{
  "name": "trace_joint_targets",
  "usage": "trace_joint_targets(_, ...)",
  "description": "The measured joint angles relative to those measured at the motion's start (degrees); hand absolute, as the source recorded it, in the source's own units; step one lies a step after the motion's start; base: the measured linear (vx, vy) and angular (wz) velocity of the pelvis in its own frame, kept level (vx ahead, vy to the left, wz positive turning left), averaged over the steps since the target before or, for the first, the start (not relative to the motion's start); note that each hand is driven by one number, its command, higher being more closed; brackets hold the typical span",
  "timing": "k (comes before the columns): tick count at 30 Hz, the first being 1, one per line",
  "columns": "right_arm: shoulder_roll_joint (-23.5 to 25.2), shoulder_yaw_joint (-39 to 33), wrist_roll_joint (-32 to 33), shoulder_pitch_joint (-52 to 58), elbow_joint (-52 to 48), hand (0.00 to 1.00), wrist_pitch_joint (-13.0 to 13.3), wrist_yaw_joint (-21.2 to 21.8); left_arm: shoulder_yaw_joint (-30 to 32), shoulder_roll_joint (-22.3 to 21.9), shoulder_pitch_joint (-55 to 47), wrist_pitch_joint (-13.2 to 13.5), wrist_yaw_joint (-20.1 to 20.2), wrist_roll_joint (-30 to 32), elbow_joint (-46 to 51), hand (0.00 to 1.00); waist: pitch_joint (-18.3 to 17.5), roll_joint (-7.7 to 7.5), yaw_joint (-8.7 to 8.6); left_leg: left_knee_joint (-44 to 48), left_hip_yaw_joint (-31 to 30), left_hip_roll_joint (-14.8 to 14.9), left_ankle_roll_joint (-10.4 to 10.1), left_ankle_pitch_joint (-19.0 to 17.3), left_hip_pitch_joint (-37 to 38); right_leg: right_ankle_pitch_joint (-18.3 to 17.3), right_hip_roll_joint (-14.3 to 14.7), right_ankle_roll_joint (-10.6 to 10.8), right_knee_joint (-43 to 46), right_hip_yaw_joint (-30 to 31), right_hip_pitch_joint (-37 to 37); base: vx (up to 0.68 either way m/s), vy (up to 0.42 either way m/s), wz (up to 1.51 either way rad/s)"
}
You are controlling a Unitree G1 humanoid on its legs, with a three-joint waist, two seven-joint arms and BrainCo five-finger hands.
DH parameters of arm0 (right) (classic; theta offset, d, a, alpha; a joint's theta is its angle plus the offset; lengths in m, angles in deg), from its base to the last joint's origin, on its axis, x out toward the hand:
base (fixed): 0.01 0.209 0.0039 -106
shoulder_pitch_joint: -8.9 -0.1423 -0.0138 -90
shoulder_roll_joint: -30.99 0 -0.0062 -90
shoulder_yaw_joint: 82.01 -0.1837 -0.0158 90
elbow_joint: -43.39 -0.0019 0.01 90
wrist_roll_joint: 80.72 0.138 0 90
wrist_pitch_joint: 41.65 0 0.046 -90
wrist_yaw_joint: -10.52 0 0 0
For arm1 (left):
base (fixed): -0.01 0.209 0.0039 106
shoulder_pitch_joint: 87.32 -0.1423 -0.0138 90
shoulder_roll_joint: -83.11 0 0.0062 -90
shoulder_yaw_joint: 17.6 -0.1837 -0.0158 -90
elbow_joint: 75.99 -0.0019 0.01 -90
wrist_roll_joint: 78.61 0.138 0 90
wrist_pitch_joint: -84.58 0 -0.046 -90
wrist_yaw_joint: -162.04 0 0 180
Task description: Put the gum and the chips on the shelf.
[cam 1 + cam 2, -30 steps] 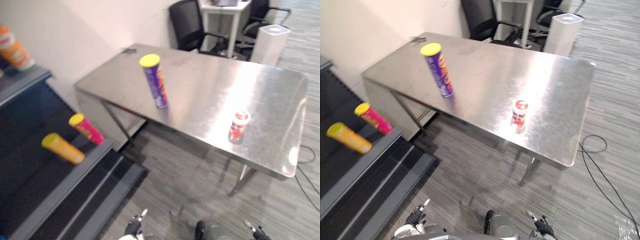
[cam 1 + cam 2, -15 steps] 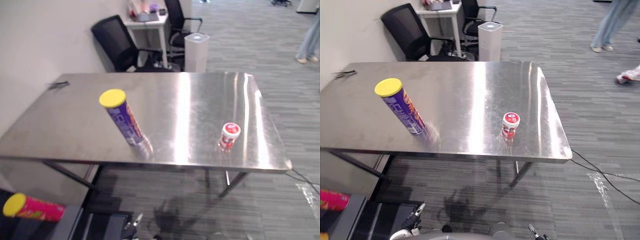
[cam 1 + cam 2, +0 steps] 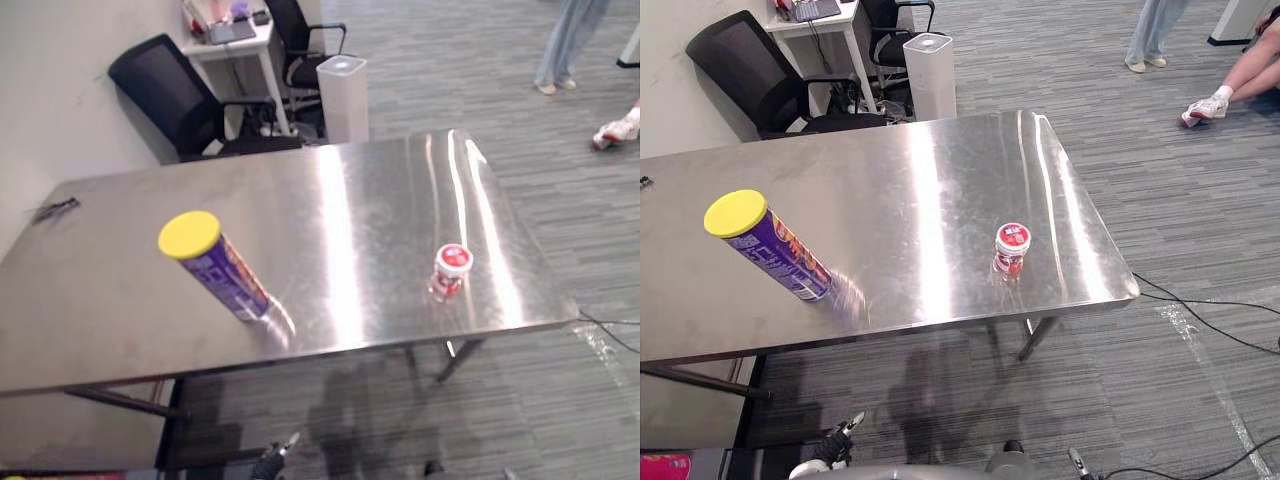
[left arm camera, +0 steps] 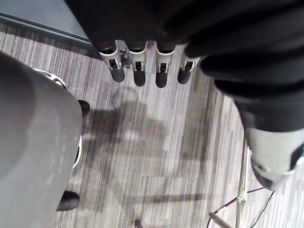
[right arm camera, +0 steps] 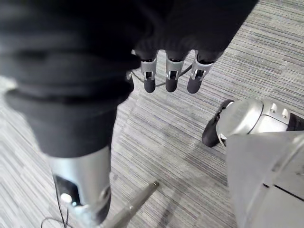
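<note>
A purple chips can (image 3: 218,268) with a yellow lid stands on the steel table (image 3: 340,190), left of its middle near the front edge. The gum (image 3: 451,270), a small red and white tub, stands to its right near the table's front right corner. Both show again in the right eye view, the chips can (image 3: 773,250) and the gum (image 3: 1011,248). My left hand (image 4: 138,67) hangs low over the carpet, fingers straight, holding nothing. My right hand (image 5: 171,72) hangs the same way on the other side, empty too. Both hands are well short of the table.
Behind the table are a black office chair (image 3: 172,95), a small white desk (image 3: 228,38) and a white box-shaped unit (image 3: 342,92). A person's legs (image 3: 565,45) stand at the far right. A shelf corner with a red can (image 3: 662,466) shows at lower left.
The camera has swung to the right: the dark shelf with its cans has slid out at the left and the table now faces me. The can and the gum have not moved.
</note>
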Motion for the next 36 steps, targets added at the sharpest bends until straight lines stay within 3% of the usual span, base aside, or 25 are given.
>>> trace_joint_targets(4,-2.92,-11.41,0.09,-0.41,-0.01,0.0,-0.08,-1.48,0.45,-0.02,-0.49,-0.51,0.08,1.35,0.06,0.0,-0.58,-0.31,-0.08,-1.83,0.47,-0.22,0.14,1.25,-0.01,1.55,0.28,0.05,-2.68,-0.12,0.11,-0.09,-0.027,-0.08)
trace_joint_targets(8,-9.01,-24.67,1.21,-2.44,-0.57,0.0,0.0,-3.47,4.1,-0.09,-0.59,-0.61,0.13,1.47,0.61,0.0,-0.89,-0.36,-0.52,-3.61,0.91,-0.49,0.17,2.16,-0.05,2.19,0.44,0.38,-3.51,0.13,-0.47,-0.05,-0.024,-0.04)
trace_joint_targets(12,-13.31,-25.66,2.9,-5.06,-8.04,0.0,0.3,-6.76,4.97,-0.07,-2.11,-0.63,0.06,1.47,0.98,0.0,-1.35,-0.9,-1.87,-4.1,1.07,-0.78,0.28,2.37,-0.04,2.27,0.35,0.44,-3.52,0.48,-0.71,0.01,-0.003,-0.03)
trace_joint_targets(16,-14.12,-20.81,1.7,-6.29,-29.75,0.0,2.15,-12.92,7.0,-0.06,-2.12,-0.62,-0.02,1.47,1.91,0.0,-1.91,-1.5,-1.83,-4.27,1.28,-0.93,0.26,2.35,-0.57,2.29,0.28,0.46,-3.41,0.7,-1.59,0.02,-0.012,-0.02)
trace_joint_targets(18,-14.11,-16.16,-4.26,-6.55,-41.76,0.0,3.02,-16.32,7.22,-0.09,-2.14,-0.65,-0.11,1.5,2.24,0.0,-2.18,-1.47,-1.82,-4.25,1.37,-0.87,0.21,2.32,-0.94,2.3,0.35,0.46,-3.21,0.72,-2.3,0.01,-0.011,-0.02)
trace_joint_targets(22,-13.49,-6.85,-14.25,-6.6,-56.13,0.0,3.98,-18.15,7.15,-0.33,-2.15,-1.09,-0.17,2.92,2.57,0.0,-2.46,-1.61,-1.7,-4.2,1.53,-0.77,0.07,2.23,-1.01,2.33,0.43,0.5,-3.19,0.87,-2.33,0.01,-0.012,-0.03)
trace_joint_targets(25,-10.57,-0.25,-19.56,-5.71,-65.52,0.0,4.44,-14.91,7.06,-0.59,-2.56,-1.17,0.11,4.36,3.47,0.0,-2.59,-2.2,-1.58,-4.17,1.47,-0.81,0.06,2.2,-1.11,2.37,0.35,0.57,-3.21,0.79,-2.34,0.0,0.0,0.0)
trace_joint_targets(29,-9.23,7.63,-20.28,-1.82,-73.42,0.0,5.16,-7.95,6.92,-0.6,-2.66,-1.21,0.39,6.51,3.7,0.0,-2.84,-2.55,-1.5,-3.05,1.14,-0.99,0.11,1.88,-1.91,2.57,-0.11,0.9,-3.21,0.43,-2.35,-0.01,-0.011,0.05)
trace_joint_targets(36,-9.29,16.31,-19.61,0.81,-74.99,0.0,5.31,0.15,6.52,-0.56,-2.69,-1.21,0.64,8.22,3.84,0.0,-2.96,-2.52,-1.24,-2.5,1.01,-1.09,0.11,1.86,-1.97,2.66,-0.44,1.04,-3.19,0.24,-2.2,-0.03,-0.015,0.0)
